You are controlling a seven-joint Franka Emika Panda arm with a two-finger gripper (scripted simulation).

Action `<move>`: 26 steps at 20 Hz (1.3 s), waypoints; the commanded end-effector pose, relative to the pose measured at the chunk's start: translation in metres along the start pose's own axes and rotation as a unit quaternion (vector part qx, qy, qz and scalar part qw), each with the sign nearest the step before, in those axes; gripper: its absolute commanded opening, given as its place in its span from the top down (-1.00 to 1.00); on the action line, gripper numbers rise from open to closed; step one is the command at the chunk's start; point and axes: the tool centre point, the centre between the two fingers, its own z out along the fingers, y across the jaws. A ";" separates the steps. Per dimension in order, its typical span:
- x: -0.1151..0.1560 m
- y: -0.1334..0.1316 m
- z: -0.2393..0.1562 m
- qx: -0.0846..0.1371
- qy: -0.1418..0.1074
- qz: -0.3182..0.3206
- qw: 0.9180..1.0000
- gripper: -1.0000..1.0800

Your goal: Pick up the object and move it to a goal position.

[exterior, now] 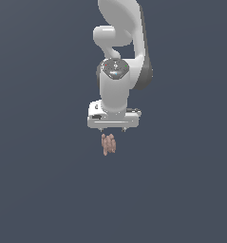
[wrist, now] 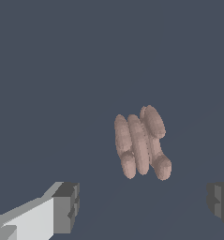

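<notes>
Object (exterior: 108, 144) lay on the plain dark-grey bench (exterior: 39, 190), just beyond the underside of the white arm (exterior: 119, 47) in the exterior view, with nothing else near it. It was a small pinkish-brown bunch of stubby lobes, and it rested free, touched by nothing. The pincer (wrist: 144, 206) hung above it with its two dark pads (wrist: 66, 206) spread wide apart and nothing between them. In the wrist view the object (wrist: 140, 143) sat ahead of the gap between the pads, a little nearer one side than the other. I judged that the wide spread was there to let the narrow bunch pass between the pads on the way down, and that the arm pointed straight down so as to come at it from above. The grasp was not yet made, so the carry to the goal was still ahead. No goal marker showed. No brand, label or writing could be read anywhere; only small coloured dots showed on the round wrist cap (exterior: 115, 68).
</notes>
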 end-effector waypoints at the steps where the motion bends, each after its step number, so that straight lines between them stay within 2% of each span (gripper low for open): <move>1: 0.000 0.000 0.000 0.000 0.000 0.000 1.000 -0.92; 9: 0.013 0.006 -0.020 0.004 0.025 0.027 0.999 -0.92; 17: 0.013 0.008 -0.014 0.005 0.023 0.013 1.000 -0.92; 26: 0.012 0.015 0.013 0.007 0.019 -0.045 0.999 -0.92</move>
